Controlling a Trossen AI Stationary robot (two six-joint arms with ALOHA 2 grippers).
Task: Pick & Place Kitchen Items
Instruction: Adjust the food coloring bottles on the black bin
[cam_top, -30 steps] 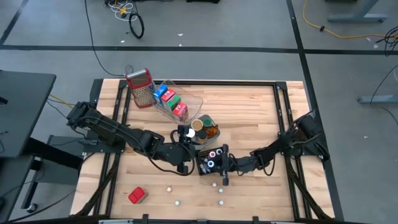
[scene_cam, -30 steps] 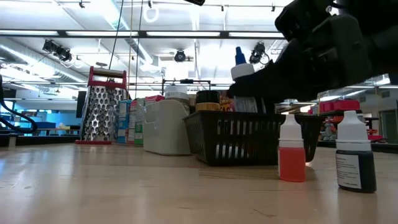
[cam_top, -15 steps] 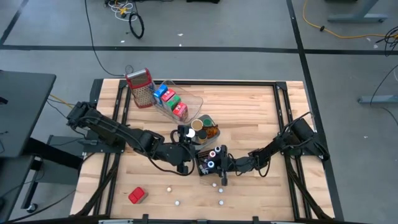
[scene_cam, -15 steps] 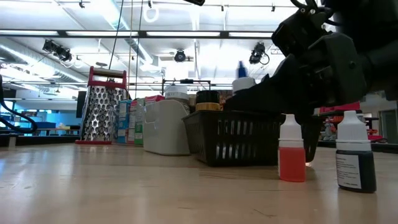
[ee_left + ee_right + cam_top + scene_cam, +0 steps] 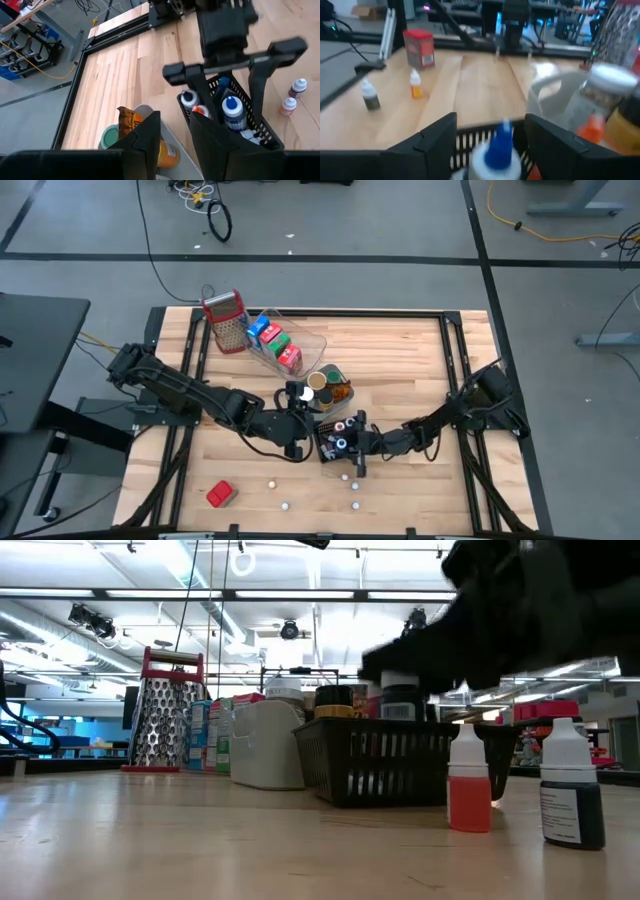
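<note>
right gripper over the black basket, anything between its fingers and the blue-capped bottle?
Nothing visible. The right gripper is open, its fingers straddling the blue-capped white bottle standing in the black mesh basket. Neighbouring bottles crowd it but sit outside the gap.

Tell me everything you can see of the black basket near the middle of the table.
The black basket is a small slatted crate, plastic by its look, standing upright on the wooden table. Its walls are vertical bars under a solid rim. Small dropper bottles stand inside, among them a blue-tipped bottle and a red-capped one. The right tool hangs open over it, one finger on each side. A grey tray sits close beside it, and an orange dropper bottle stands just outside.
</note>
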